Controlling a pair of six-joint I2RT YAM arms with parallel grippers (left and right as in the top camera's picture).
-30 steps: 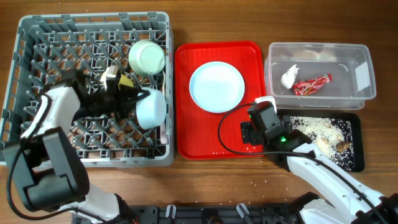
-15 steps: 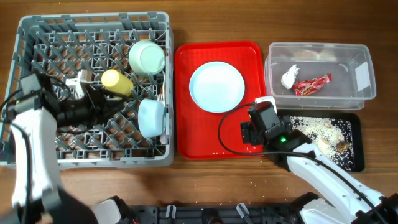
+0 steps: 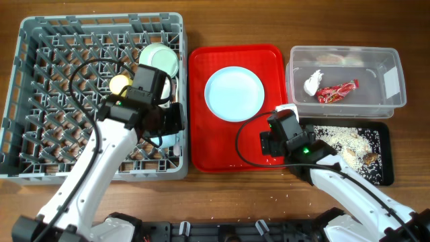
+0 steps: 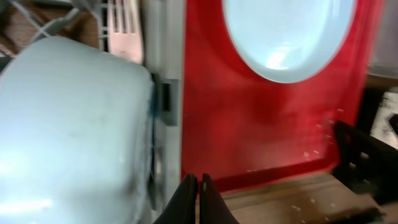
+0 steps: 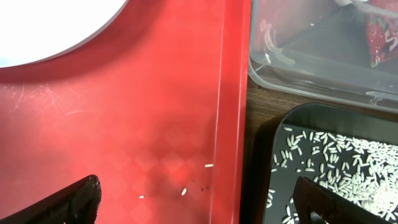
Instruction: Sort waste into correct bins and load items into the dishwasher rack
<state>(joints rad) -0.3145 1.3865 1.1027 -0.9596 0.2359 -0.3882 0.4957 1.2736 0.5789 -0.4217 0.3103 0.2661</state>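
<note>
Over the right wall of the grey pegged plastic rack (image 3: 101,20), left hand (image 4: 199,194) is hanging pinched shut, empty. Round light-blue plate (image 3: 234,93) is sitting on the flat red tray (image 3: 201,134), right hand (image 5: 196,199) gaping wide nearby, probably for the next pick.

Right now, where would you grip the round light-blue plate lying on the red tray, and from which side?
Grip the round light-blue plate by its rim on the side nearest the open right pincer. It lies flat on the flat red plastic tray, so only the thin edge offers a hold; a low, sideways approach looks best.
</note>
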